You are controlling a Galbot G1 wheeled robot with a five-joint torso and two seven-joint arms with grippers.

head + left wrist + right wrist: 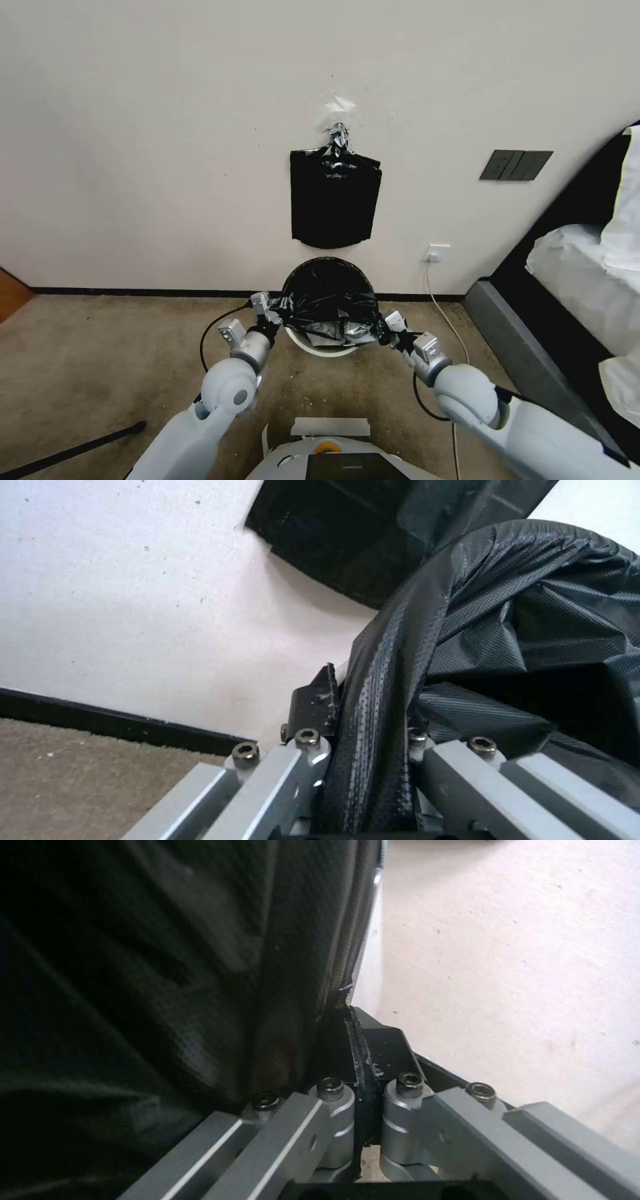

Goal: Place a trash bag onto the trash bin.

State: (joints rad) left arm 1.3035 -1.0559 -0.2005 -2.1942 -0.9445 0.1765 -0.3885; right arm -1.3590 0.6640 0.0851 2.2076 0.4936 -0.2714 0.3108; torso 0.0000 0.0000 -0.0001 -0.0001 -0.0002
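The thin, glossy, crinkled black plastic trash bag [328,300] is spread open over the small round white plastic trash bin [319,348], which stands on the brown carpet by the far wall. The left end effector [279,308] pinches a fold of the bag's left edge. The right end effector [381,327] is pressed together on its right edge. A flat bundle of black bags [333,199] hangs on the wall above.

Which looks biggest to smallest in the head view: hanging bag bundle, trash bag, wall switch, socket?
1. Trash bag and hanging bundle: near alike, unsure.
2. Wall switch.
3. Socket, smallest.
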